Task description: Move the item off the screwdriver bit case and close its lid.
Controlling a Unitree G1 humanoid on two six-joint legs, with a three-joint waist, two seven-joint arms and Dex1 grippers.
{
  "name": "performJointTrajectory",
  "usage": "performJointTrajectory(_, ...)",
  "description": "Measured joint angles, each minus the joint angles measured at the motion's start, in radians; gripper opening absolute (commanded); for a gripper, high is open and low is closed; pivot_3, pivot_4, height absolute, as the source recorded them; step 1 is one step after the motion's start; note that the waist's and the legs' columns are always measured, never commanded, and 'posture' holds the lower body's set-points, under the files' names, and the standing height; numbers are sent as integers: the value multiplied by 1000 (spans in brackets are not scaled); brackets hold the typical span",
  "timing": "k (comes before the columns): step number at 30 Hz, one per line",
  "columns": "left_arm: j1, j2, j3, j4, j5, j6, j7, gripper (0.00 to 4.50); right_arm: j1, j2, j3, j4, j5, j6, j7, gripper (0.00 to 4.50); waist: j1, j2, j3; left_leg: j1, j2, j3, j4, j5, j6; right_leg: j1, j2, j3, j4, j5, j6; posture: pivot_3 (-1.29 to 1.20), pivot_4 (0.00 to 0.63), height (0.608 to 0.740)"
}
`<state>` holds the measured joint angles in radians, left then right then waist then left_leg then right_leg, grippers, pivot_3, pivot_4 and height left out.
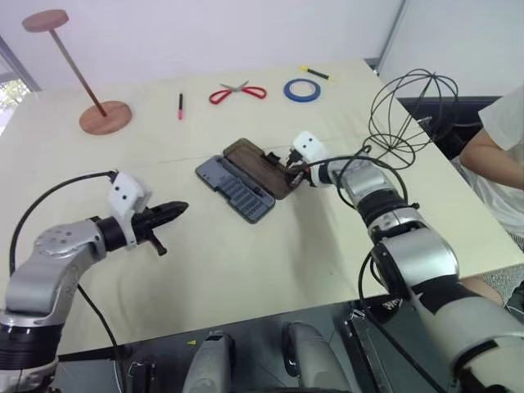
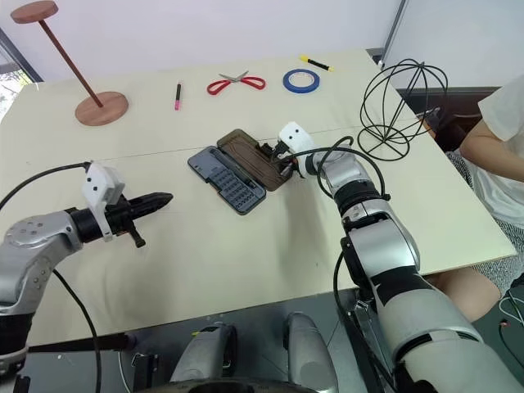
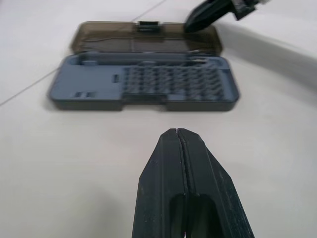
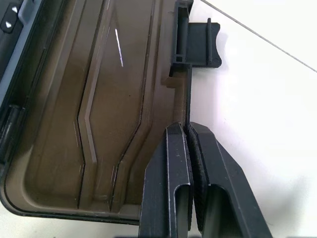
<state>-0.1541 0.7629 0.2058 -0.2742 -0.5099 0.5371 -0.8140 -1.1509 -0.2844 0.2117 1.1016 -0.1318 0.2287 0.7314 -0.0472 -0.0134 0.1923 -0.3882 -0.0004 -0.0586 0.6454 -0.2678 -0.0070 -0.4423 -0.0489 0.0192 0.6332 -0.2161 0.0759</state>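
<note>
— Can any text, label, brand or number be read anywhere?
— None can be read; no legible writing is seen on the things on the desk (image 1: 246,262).

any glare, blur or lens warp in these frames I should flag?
Left wrist view: left pincer sharp up close, the screwdriver bit case behind it soft. Right wrist view: thin bright glint streak on the lid, right pincer crisp. Left eye view: table edges bow from wide-angle warp; lighting even, shadows faint; the item reads clearly.
</note>
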Motion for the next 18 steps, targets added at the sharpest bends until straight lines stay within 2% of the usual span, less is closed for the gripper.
performJointTrajectory(4, -17, 5, 9, 12, 0, -7, -12, 0, 46, -20, 42, -60, -45, -120, 35, 58, 0, 0, 0, 0, 0, 0, 0, 0, 0, 0, 0, 0, 0, 0, 0, 0, 150, 740)
performJointTrajectory(11, -65, 11, 16, 42, -8, -4, -23, 0, 139, -98, 130, -309, -87, -400, 195, 58, 3, 0, 0, -1, 0, 0, 0, 0, 0, -1, 0, 0, 0, 0, 1, 0, 150, 740)
performJointTrajectory(18, -99, 9, 17, 61, -27, 5, -22, 0, 175, -131, 166, -465, -92, -541, 268, 58, 2, 0, 0, -1, 0, 0, 0, 0, 0, -1, 0, 0, 0, 1, 1, 0, 150, 740)
